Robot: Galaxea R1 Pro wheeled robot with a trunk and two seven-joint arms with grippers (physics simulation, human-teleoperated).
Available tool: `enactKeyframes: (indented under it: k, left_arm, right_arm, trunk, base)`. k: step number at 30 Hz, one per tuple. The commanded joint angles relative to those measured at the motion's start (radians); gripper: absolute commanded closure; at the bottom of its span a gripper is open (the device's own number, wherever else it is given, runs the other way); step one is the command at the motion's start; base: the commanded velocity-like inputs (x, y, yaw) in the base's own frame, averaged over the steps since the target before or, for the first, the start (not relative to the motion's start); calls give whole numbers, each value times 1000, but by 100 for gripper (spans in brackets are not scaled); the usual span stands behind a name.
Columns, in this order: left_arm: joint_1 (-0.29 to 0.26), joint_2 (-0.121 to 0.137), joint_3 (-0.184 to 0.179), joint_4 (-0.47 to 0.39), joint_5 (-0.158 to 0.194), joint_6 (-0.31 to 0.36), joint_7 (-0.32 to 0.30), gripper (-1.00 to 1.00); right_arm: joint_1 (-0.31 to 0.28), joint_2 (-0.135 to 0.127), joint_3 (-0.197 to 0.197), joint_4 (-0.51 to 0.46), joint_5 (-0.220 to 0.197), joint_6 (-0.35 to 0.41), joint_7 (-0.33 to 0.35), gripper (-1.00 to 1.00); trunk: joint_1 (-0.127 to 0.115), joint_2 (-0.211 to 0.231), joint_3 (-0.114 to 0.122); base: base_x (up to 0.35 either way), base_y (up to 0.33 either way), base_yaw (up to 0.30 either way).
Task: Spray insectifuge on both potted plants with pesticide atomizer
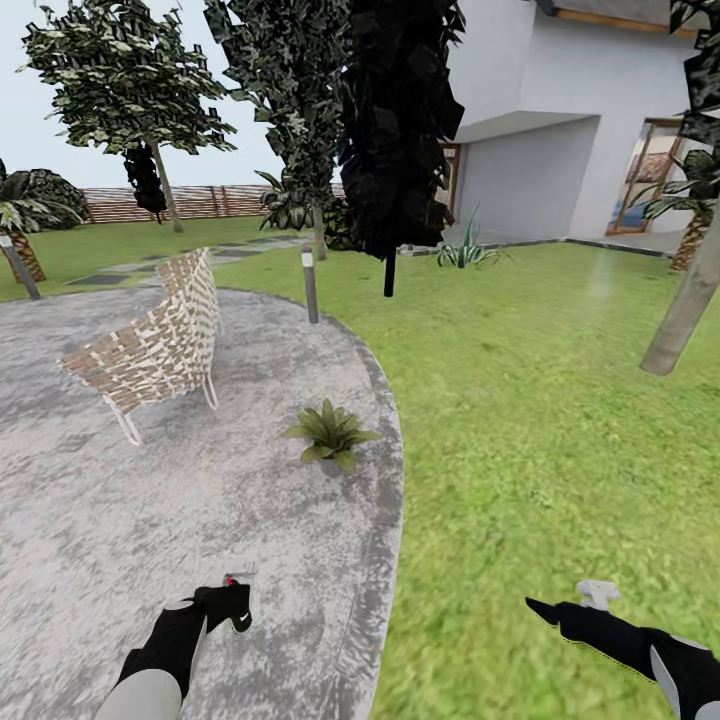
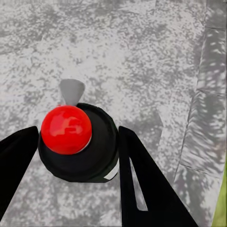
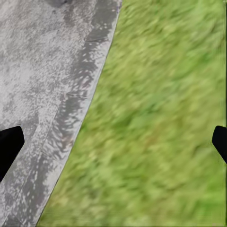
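My left gripper (image 1: 228, 603) is shut on the pesticide atomizer (image 2: 78, 151), a dark bottle with a red cap and a grey nozzle pointing ahead. In the left wrist view its black fingers (image 2: 142, 179) flank the bottle above the grey stone patio (image 1: 90, 500). The atomizer's red cap and nozzle (image 1: 236, 577) peek over the gripper. One potted plant (image 1: 331, 434), a low rosette of pointed green leaves, stands near the patio's right edge, ahead of the left gripper. My right gripper (image 1: 560, 612) hangs open over the lawn (image 3: 156, 118) with nothing between its fingers.
A wicker chair (image 1: 158, 345) stands on the patio to the left. Grey bollard lamps (image 1: 310, 285) line the patio's far rim. A black trunk (image 1: 389, 270), a leaning trunk (image 1: 688, 305) and a spiky agave (image 1: 466, 252) rise from the lawn. House and fence lie behind.
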State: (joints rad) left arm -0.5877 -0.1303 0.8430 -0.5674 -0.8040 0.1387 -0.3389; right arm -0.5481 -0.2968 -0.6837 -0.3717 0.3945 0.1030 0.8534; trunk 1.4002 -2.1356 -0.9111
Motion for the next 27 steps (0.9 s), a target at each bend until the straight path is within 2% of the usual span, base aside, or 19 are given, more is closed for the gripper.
enactKeyframes:
  k: [1, 6, 20, 27]
  left_arm:
    - [-1, -2, 8, -3, -5, 4, -9, 100]
    - [-1, -2, 8, -3, -5, 4, -9, 100]
    - [-1, -2, 8, -3, -4, 4, -9, 100]
    - [-1, -2, 8, -3, -4, 4, -9, 100]
  right_arm:
    - [-1, 1, -9, -1, 3, 10, 7, -100]
    - [-1, 1, -8, -1, 3, 10, 7, -100]
    - [-1, 1, -9, -1, 3, 10, 7, -100]
    - [-1, 1, -9, -1, 3, 10, 6, -100]
  trunk:
    - [0, 0, -1]
    - [0, 0, -1]
    - [0, 0, -1]
    - [0, 0, -1]
  base:
    - [303, -139, 0]
    - [302, -135, 0]
    - [314, -7, 1]
    - [317, 0, 202]
